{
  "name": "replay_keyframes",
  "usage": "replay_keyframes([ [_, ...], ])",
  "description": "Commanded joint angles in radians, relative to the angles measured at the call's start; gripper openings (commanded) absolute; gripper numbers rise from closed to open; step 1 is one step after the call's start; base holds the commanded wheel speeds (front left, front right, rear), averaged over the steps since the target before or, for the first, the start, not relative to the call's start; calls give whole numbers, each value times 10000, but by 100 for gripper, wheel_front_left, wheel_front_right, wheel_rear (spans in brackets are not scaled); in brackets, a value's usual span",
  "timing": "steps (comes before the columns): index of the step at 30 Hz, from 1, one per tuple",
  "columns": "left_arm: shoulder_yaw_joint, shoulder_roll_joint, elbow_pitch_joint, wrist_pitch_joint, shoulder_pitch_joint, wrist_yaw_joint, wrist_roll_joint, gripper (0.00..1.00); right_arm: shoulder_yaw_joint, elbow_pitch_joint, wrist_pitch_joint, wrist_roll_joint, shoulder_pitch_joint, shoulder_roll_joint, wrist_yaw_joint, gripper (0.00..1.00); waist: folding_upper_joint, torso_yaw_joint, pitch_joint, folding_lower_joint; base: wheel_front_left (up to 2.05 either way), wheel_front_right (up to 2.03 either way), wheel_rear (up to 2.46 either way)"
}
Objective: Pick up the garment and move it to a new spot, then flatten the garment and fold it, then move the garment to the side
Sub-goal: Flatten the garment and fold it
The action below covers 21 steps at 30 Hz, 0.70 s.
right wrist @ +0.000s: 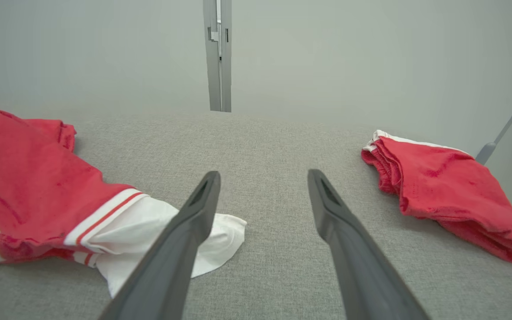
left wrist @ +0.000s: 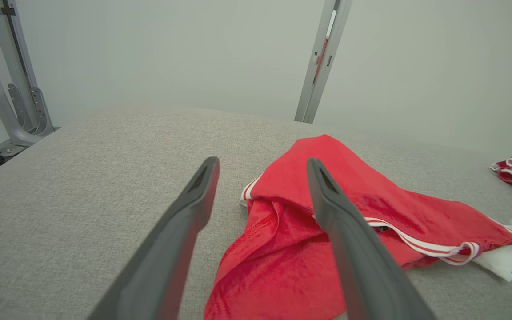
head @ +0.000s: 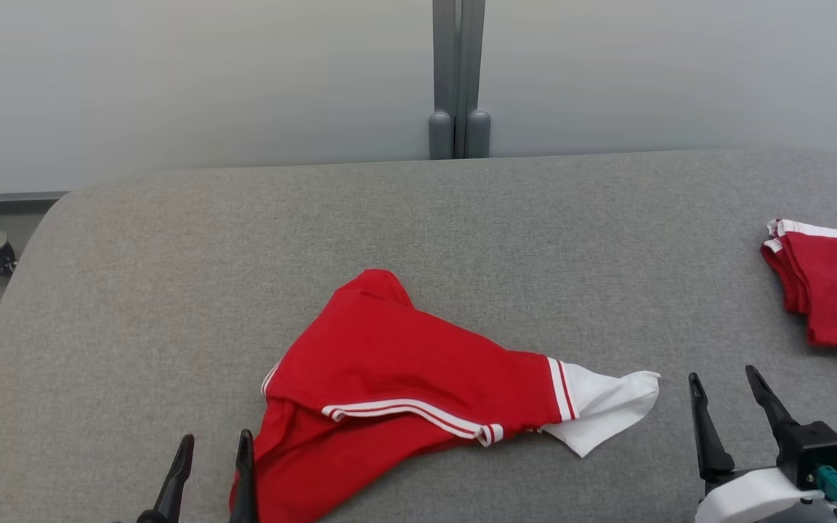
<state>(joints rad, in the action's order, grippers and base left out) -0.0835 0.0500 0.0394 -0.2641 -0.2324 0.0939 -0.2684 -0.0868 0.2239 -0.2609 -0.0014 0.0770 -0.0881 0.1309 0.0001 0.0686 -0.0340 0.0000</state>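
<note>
Grey padded table [head: 462,218], pale wall behind. Item: red garment [head: 404,363], white-trimmed, crumpled at centre-front, not yet flattened. My left gripper [head: 216,436] and right gripper [head: 722,374]: both spread wide and empty, flanking it, placed, I judge, to take opposite edges. Second red garment [head: 836,290]: far right, well apart.

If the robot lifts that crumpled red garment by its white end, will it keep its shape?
Probably not: the red garment lies in soft folds, so it should droop. It looks thin, so likely light. Pushed, it may bunch on the textured grey surface, not slide.
</note>
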Motion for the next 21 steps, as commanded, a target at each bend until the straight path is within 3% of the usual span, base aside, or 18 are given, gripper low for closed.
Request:
replay_keyframes([
  [1, 73, 17, 24, 2, -177, 53, 125, 100, 5, -310, -37, -42, 358, 64, -7, 100, -1, 20, -22, 0, 0, 0, 0],
  [8, 233, 17, 138, 2, -454, 175, 283, 100, -278, -1514, -39, -112, 1274, 329, -9, 100, -1, 59, -218, 0, 0, 0, 0],
  [21, 347, 17, 285, 2, -589, 226, 447, 100, 198, -1479, -42, 289, 1357, 368, -9, 100, -1, 134, -380, 0, 0, 0, 0],
])
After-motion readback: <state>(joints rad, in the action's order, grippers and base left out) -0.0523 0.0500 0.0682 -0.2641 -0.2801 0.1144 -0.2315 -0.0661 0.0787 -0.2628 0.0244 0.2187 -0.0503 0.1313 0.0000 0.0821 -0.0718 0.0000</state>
